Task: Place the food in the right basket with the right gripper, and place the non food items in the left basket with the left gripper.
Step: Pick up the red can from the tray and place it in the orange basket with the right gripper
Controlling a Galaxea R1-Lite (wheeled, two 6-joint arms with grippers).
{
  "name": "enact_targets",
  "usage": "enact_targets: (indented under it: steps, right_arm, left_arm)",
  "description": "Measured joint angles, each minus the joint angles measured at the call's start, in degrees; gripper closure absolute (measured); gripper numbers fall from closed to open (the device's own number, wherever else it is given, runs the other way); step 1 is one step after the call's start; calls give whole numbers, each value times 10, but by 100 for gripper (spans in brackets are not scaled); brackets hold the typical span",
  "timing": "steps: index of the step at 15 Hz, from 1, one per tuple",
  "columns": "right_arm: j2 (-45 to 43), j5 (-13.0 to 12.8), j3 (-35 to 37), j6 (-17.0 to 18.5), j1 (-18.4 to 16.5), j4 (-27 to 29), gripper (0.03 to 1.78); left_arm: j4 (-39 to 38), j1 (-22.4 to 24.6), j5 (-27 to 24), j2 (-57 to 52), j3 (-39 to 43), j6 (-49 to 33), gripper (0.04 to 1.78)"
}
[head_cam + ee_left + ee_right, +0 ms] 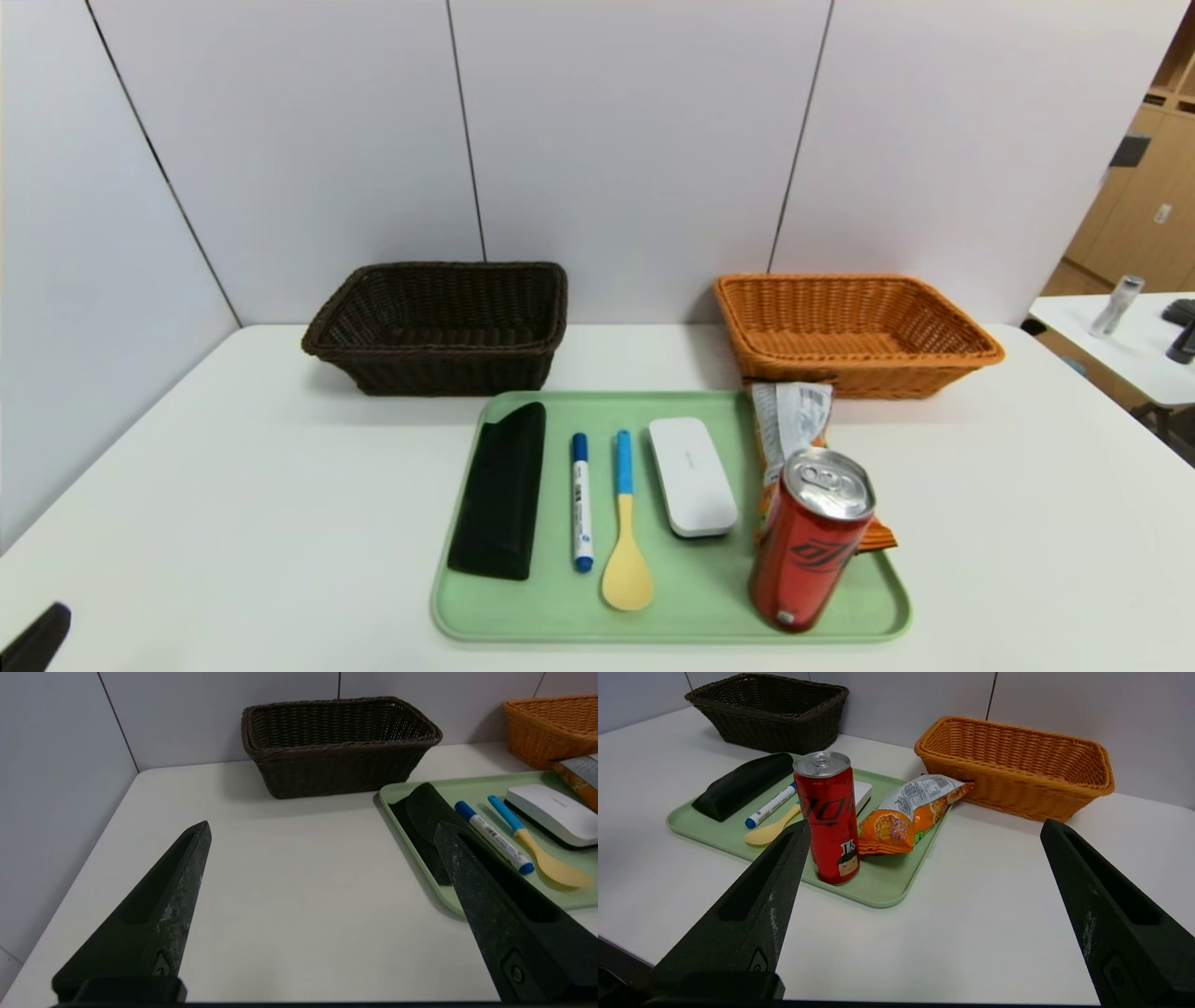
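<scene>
Head view: only a left-arm tip shows at the bottom-left corner, tray (672, 607) holds can (810, 541), bag (794, 420), spoon (625, 532), marker (581, 499), both cases, baskets behind.

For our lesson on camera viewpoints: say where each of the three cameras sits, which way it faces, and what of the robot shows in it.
Head view: high, facing forward and down at the pale green plastic tray; a left-arm tip shows low at the left edge.
Left wrist view: low, facing the dark brown woven wicker basket; the open left gripper shows.
Right wrist view: low, facing the red soda can; the open right gripper shows.
All three share tray and basket.
</scene>
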Motion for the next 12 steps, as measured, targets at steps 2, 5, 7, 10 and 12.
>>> enact_targets:
  steps: [2, 5, 7, 10, 12]
  right_arm:
    - [41, 6, 7, -20, 1, -48, 11]
    - [97, 8, 16, -25, 1, -113, 11]
    - [136, 7, 22, -24, 1, -157, 11]
    - [189, 16, 48, -26, 8, -206, 11]
    - [210, 19, 67, -26, 32, -207, 11]
  left_arm:
    - [-85, 0, -2, 84, -18, 0, 13]
    - [-196, 0, -3, 190, -36, -6, 13]
    - [-246, -2, -3, 248, -41, -20, 13]
    - [-274, -8, -3, 298, -41, -30, 13]
    - [-274, -12, -3, 311, -38, -31, 13]
